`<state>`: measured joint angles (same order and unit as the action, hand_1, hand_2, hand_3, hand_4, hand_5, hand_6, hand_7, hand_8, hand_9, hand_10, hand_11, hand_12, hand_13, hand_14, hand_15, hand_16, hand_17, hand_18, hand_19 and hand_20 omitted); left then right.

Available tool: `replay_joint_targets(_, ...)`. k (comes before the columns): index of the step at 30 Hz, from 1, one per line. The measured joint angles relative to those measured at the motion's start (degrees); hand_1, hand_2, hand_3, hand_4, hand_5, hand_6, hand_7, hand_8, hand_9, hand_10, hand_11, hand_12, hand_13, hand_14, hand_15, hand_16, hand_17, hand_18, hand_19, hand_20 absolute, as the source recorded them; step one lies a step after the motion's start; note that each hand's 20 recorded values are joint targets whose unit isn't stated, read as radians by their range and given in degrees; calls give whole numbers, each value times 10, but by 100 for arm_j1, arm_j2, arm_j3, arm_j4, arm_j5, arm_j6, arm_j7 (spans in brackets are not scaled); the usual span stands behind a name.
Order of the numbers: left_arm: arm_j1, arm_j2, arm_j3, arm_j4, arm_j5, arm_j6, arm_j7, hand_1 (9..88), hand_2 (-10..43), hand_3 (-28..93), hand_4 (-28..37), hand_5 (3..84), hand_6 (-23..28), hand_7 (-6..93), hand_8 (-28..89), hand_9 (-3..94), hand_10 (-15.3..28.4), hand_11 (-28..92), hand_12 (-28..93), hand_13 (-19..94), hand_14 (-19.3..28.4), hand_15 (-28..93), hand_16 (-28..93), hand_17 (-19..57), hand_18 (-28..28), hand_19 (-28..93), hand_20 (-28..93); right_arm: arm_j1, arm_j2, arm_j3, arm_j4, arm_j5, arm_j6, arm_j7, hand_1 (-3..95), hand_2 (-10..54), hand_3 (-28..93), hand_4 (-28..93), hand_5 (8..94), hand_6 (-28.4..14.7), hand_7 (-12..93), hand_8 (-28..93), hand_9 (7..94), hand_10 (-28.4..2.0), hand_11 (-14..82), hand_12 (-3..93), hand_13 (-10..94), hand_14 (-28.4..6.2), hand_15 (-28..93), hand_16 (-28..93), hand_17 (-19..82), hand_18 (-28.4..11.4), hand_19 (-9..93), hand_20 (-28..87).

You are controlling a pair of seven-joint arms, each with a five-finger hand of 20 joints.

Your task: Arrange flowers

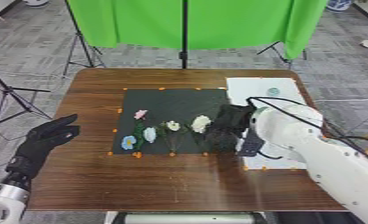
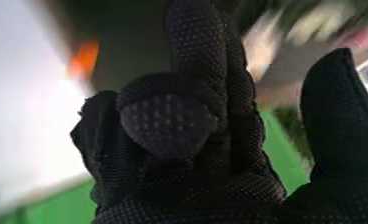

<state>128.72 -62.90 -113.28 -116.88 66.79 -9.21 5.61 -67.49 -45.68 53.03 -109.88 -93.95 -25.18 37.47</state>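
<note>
My right hand (image 1: 231, 121) is over the right part of the black mat (image 1: 167, 100), beside a large white flower (image 1: 201, 123). In the right wrist view the same hand (image 2: 220, 170) is open, one finger bent and the thumb standing apart, nothing visible between them. Left of the large flower lie a smaller white flower (image 1: 172, 125), a pale blue-white one (image 1: 150, 134), a blue one (image 1: 128, 142) and a pink one (image 1: 140, 114). The left hand (image 1: 47, 137) rests open over the table's left side. What lies beneath my right hand is hidden.
A white sheet (image 1: 251, 87) with a small teal round thing (image 1: 273, 91) lies to the right of the mat, partly under my right arm. Orange marks line the mat's edges. Beyond the wooden table (image 1: 163, 187) hangs a green cloth (image 1: 136, 25) on stands.
</note>
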Motion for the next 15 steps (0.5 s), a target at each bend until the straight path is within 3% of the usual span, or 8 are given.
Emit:
replay_joint_targets(6,12,-6,0,-5,1,0,0,352,-80,653,-85,425,43,83,-59,451,137,145,105,371,180,130,-8,47,155,122,156,636,343,-687,557,-1885,1782,0,300,-19,592,-117,586,-37,113,-60,673,-188,160,234,840,-70,573,343,563,-172,932,549)
replay_joint_targets(15,17,-6,3,-19,1,3,0,353,-81,654,-85,424,42,83,-59,451,137,144,105,371,180,129,-8,47,155,123,156,1662,194,-1231,2276,-2501,1852,184,297,-59,622,-125,532,-32,111,-61,610,-190,144,235,805,-81,601,326,546,-178,932,541)
